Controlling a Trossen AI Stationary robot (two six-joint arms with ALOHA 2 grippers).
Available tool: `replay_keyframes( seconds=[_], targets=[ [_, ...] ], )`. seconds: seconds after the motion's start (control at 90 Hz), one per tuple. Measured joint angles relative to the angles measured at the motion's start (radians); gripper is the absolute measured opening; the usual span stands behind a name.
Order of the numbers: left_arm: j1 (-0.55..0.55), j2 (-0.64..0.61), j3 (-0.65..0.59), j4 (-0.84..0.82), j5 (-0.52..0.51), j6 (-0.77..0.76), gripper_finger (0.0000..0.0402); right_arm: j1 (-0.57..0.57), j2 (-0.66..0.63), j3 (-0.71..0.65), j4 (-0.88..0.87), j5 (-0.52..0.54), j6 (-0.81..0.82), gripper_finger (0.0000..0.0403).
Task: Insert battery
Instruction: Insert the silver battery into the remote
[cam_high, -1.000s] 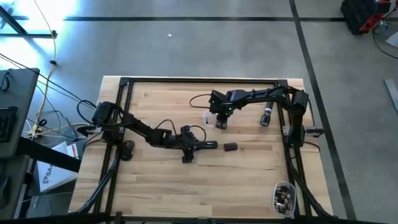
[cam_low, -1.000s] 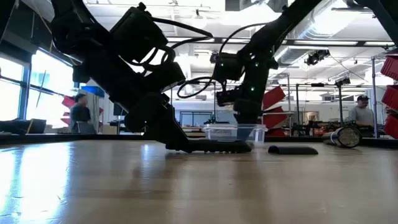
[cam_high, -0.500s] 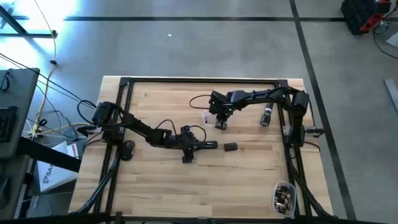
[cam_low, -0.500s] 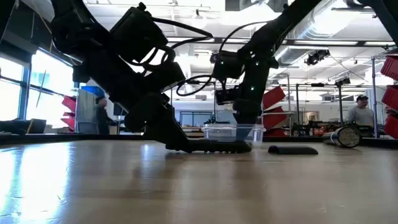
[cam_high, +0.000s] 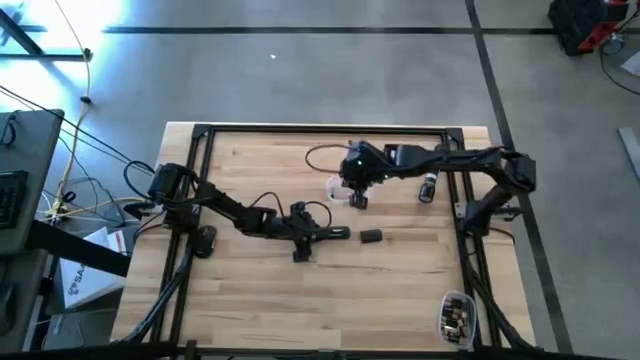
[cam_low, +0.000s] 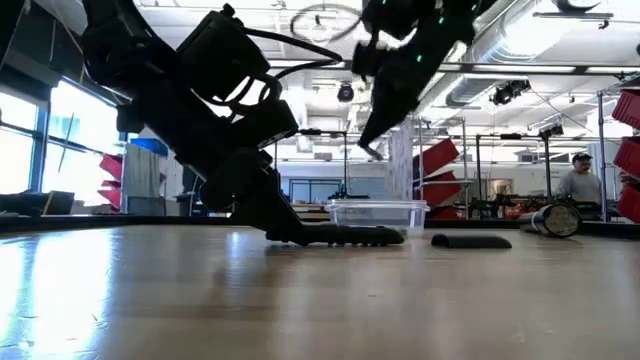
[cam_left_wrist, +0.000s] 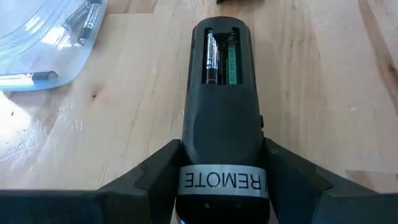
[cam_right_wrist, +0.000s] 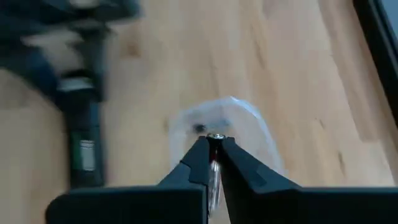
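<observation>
Left tool (cam_left_wrist: 221, 180) rests low on the wooden surface (cam_high: 400, 280), its fingers pressed against both sides of the black remote (cam_left_wrist: 222, 99), whose open compartment faces up with one battery seated in it. Right tool (cam_right_wrist: 213, 155) hangs raised above the clear plastic tray (cam_right_wrist: 233, 134), fingers pinching a battery (cam_right_wrist: 214, 163) upright between their tips. Loose batteries (cam_left_wrist: 84, 18) lie in the tray beside the remote. A black cover (cam_high: 371, 237) lies just beyond the remote's tip.
</observation>
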Motion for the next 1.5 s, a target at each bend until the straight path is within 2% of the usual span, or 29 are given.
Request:
replay_keyframes(
  seconds=[0.2,0.422,0.7,1.133,1.5],
  targets=[
    [-0.001,0.0,0.0,0.001,-0.008,0.006,0.0182,0.122,-0.007,-0.087,0.171,-0.008,0.049,0.0001],
    [-0.001,0.0,0.0,0.0,-0.016,-0.002,0.0182,0.231,-0.004,-0.231,0.39,-0.009,0.176,0.0001],
    [0.0,0.0,0.0,0.002,-0.019,-0.021,0.0182,0.321,-0.004,-0.276,0.489,-0.009,0.246,0.0001],
    [0.0,0.0,0.0,0.009,-0.02,-0.03,0.0182,0.311,0.13,-0.277,0.547,-0.025,0.195,0.0],
    [0.0,0.0,0.0,0.009,-0.019,-0.03,0.0182,0.233,0.139,-0.277,0.543,-0.013,0.133,0.0]
  ],
)
